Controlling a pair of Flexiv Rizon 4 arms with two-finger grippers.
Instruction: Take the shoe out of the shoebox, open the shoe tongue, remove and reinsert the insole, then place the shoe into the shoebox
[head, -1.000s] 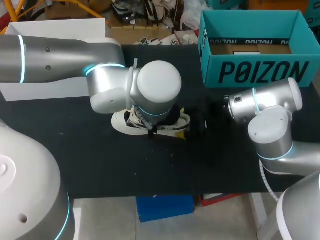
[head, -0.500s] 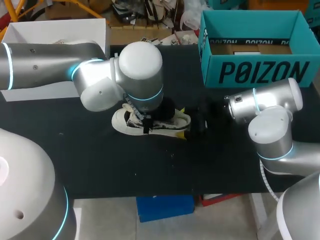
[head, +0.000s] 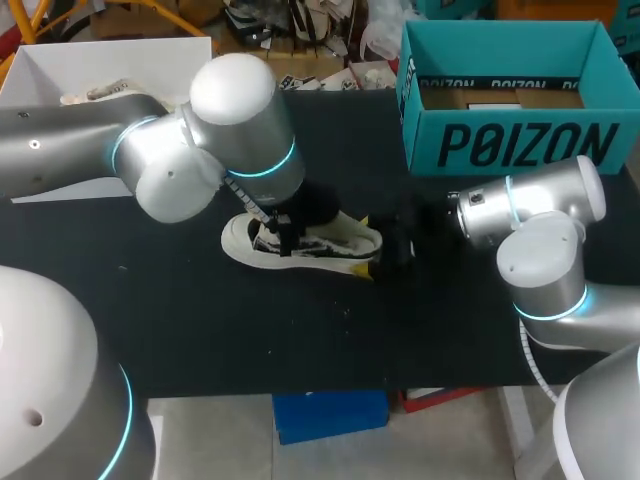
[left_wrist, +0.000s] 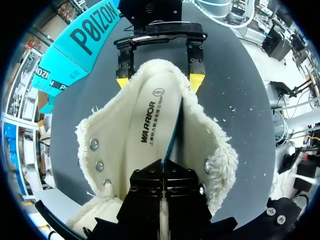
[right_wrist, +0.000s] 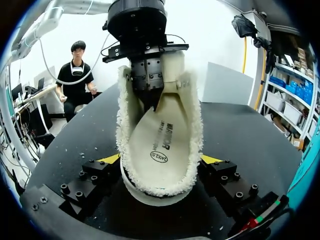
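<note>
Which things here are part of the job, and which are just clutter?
In the job:
shoe, heel held in the right gripper
insole, pinched by the left gripper
white shoebox, open

Lying about:
blue box, on the floor by the table

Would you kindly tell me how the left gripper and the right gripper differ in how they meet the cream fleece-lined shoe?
The left gripper points down into the cream fleece-lined shoe, fingers pressed together on its pale printed insole; the right gripper lies low over the black table, fingers spread against both sides of the heel. The right gripper's yellow tips show; the left gripper's are hidden. Both are at the same shoe.
</note>
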